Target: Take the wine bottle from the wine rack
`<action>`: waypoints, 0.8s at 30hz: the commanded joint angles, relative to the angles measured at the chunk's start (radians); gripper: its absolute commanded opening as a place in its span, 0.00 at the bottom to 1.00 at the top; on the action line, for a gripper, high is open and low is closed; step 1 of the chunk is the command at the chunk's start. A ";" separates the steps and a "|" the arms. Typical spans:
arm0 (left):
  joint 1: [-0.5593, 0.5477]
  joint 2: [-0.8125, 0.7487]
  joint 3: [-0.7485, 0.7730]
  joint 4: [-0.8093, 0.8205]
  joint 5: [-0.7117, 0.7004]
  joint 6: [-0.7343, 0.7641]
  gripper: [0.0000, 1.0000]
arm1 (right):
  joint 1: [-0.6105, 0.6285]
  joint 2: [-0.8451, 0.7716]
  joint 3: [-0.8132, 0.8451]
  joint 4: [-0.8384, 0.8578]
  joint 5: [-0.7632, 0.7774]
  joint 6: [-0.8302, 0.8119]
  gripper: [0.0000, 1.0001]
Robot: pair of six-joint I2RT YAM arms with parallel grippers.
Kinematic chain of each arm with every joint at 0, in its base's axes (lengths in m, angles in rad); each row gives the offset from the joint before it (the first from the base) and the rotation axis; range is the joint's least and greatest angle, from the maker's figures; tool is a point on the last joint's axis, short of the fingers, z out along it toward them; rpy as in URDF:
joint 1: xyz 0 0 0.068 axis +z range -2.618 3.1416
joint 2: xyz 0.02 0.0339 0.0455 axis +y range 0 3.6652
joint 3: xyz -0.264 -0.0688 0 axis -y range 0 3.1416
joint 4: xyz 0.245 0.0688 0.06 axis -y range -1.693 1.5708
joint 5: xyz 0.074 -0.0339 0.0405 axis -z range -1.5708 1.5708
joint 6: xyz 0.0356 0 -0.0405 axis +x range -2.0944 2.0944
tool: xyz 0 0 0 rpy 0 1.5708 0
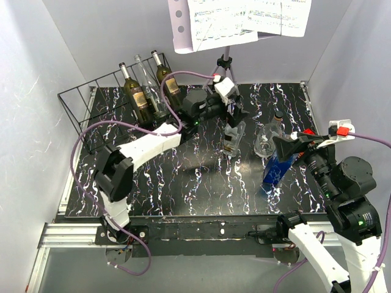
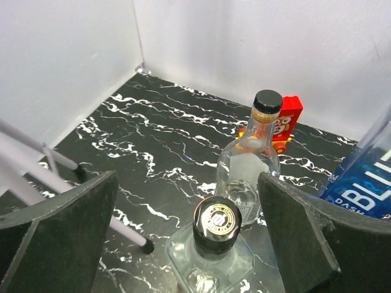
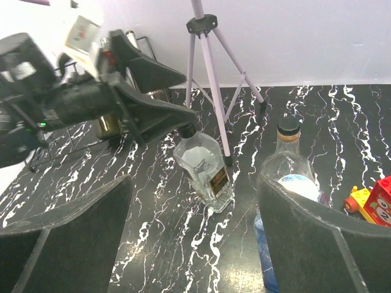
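Leaning in the wine rack (image 1: pixel 91 82), wine bottles (image 1: pixel 139 101) point necks rearward (left tool (image 2: pixel 189 210), right tool (image 3: pixel 195 235): wide open).

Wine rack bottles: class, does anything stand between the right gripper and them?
Yes: a round clear bottle, a square clear bottle under the left gripper, and the left arm lie between.

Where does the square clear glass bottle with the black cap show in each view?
Top external: square clear glass bottle at table centre, below the left gripper.
Left wrist: bottom centre, between its fingers.
Right wrist: centre, beside the tripod leg.
Shared landmark: the round clear black-capped bottle beside it.
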 commanded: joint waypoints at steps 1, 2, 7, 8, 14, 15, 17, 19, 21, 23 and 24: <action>-0.004 -0.220 -0.092 0.015 -0.121 0.026 0.98 | -0.002 -0.003 -0.001 0.048 -0.013 -0.003 0.90; -0.004 -0.250 -0.114 0.018 -0.158 0.032 0.98 | -0.002 -0.004 -0.002 0.049 -0.010 -0.003 0.90; -0.003 -0.383 -0.162 -0.081 -0.431 0.077 0.98 | -0.002 -0.003 -0.002 0.043 -0.021 0.007 0.90; -0.001 -0.397 -0.151 -0.138 -0.492 0.079 0.98 | -0.002 0.000 -0.002 0.045 -0.027 0.010 0.90; 0.147 -0.477 -0.166 -0.314 -0.580 -0.010 0.97 | -0.002 0.000 -0.002 0.042 -0.056 0.028 0.89; 0.196 -0.492 -0.175 -0.340 -0.524 -0.064 0.94 | -0.002 0.000 -0.002 0.039 -0.056 0.028 0.89; 0.282 -0.526 -0.203 -0.371 -0.444 -0.130 0.90 | -0.002 -0.003 0.001 0.039 -0.056 0.030 0.88; 0.359 -0.555 -0.227 -0.385 -0.410 -0.158 0.90 | -0.002 -0.004 0.005 0.030 -0.056 0.028 0.88; 0.446 -0.552 -0.220 -0.426 -0.352 -0.184 0.90 | -0.002 -0.004 0.008 0.025 -0.056 0.028 0.88; 0.544 -0.520 -0.168 -0.489 -0.246 -0.214 0.89 | -0.002 -0.004 0.007 0.023 -0.096 0.033 0.87; 0.583 -0.494 -0.140 -0.509 -0.209 -0.228 0.89 | -0.002 -0.006 0.005 0.023 -0.103 0.039 0.87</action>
